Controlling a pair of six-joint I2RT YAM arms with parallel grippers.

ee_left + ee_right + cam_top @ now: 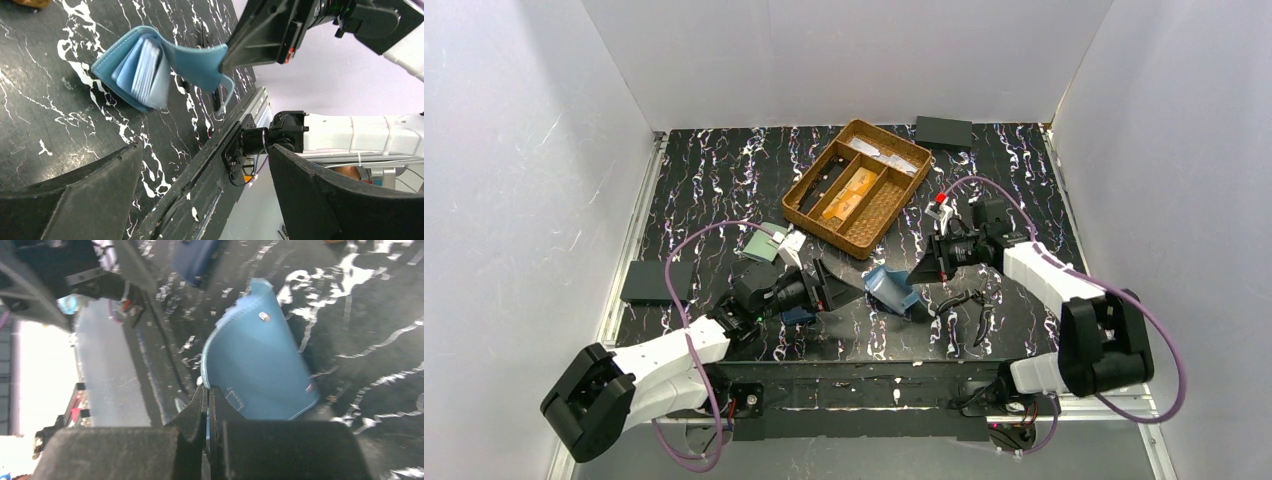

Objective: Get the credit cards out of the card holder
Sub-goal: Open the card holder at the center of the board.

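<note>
Steel-blue card holder [894, 288] hangs half-open above the black marbled table [724, 180] between our arms, one flap pinched in our right gripper [208, 396] (jaws closed tight on it). Our left gripper [842, 285] hangs spread wide just beside it, holding nothing. Orange-gold credit cards [852, 192] lie in the wicker basket [879, 207].

Top view: we look down from above and behind, far enough to take in the whole table [724, 180]; left wrist: low, close, facing rightward; right wrist: closer, facing leftward; all three share the card holder [894, 290].
</note>
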